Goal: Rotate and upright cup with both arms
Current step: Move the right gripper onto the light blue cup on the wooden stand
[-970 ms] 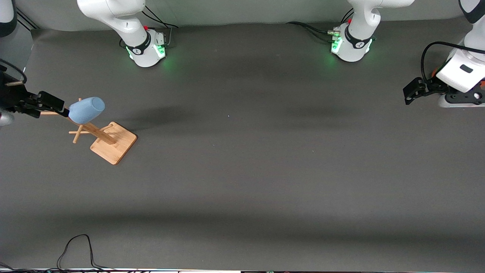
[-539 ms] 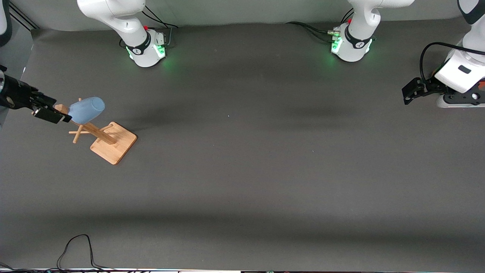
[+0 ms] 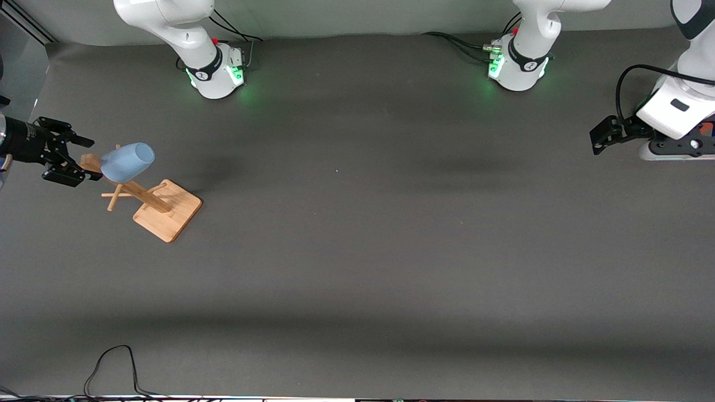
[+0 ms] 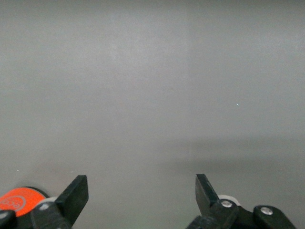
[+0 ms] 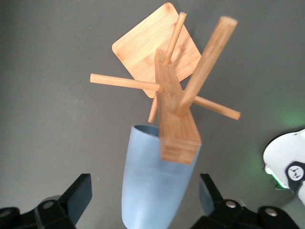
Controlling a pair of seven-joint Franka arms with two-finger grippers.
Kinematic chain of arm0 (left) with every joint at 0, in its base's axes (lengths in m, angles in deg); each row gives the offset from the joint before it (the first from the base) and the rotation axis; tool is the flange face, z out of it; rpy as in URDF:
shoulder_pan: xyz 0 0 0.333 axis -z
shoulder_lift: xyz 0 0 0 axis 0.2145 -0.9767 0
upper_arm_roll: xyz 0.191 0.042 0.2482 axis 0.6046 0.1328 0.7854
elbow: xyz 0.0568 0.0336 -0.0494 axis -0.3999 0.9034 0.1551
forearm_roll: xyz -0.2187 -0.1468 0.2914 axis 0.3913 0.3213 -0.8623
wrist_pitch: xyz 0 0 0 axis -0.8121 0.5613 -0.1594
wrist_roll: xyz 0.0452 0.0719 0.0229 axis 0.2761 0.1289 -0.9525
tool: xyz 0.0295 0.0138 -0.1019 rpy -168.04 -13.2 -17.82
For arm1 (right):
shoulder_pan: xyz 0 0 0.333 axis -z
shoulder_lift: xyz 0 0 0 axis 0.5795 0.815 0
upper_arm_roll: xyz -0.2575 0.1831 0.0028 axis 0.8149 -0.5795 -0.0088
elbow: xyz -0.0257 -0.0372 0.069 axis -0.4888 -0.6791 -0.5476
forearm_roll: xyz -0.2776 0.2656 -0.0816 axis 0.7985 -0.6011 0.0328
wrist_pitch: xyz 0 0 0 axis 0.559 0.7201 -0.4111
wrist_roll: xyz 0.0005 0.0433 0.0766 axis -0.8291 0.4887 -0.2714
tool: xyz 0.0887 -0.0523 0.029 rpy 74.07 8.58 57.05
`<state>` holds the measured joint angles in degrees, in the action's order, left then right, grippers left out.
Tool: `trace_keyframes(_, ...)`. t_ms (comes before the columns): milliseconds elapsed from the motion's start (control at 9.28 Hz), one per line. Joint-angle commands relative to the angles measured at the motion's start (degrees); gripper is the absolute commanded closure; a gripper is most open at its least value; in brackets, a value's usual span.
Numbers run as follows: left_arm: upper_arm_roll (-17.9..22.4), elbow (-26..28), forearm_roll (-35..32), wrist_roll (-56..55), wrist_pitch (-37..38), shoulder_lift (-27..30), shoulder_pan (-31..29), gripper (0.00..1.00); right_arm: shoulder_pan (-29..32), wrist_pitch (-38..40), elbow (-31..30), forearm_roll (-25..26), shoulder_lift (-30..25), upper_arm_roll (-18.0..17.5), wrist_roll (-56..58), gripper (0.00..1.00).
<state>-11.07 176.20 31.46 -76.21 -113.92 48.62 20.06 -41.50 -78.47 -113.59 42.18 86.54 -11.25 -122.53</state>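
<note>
I have the right gripper [image 3: 75, 159] hovering beside the wooden mug tree [image 3: 148, 204] at the right arm's end of the table, at about nine o'clock from the light-blue cup [image 3: 127, 162]. Its fingers are spread wide and hold nothing. The cup hangs inverted on one of the tree's pegs, tilted, rim low and base high; in the right wrist view the cup [image 5: 152, 183] sits squarely between the open fingers, which I judge is the line-up for a grasp across its body.

The left gripper [image 3: 606, 134] waits over the left arm's end of the table, also wide open and empty, likely held clear until the handover. An orange-red part of the gripper itself [image 4: 21, 200] shows beside one of its fingers.
</note>
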Motion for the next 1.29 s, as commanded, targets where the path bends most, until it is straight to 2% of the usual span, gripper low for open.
trace_keyframes(0,0.16,-0.23,0.86,-0.23,0.11,0.60,0.50,0.00,-0.68,-1.29,-2.81,-2.16,-2.05,-0.06,-4.61,0.00)
trace_keyframes(539,0.34,-0.75,1.92,-0.23,0.63,0.52,0.33,0.00,-0.85,-1.98,-6.76,-2.43,-2.14,0.11,-6.65,0.00)
trace_keyframes(862,0.16,-2.69,1.83,-0.66,2.13,0.17,0.50,0.00,-0.94,-1.98,-6.95,-4.10,-2.05,0.11,-6.56,0.00)
trace_keyframes(1186,-0.01,-2.43,2.00,-0.40,3.63,-0.10,1.55,0.00,-1.12,-2.25,-7.12,-3.92,-1.87,-0.07,-4.28,0.36)
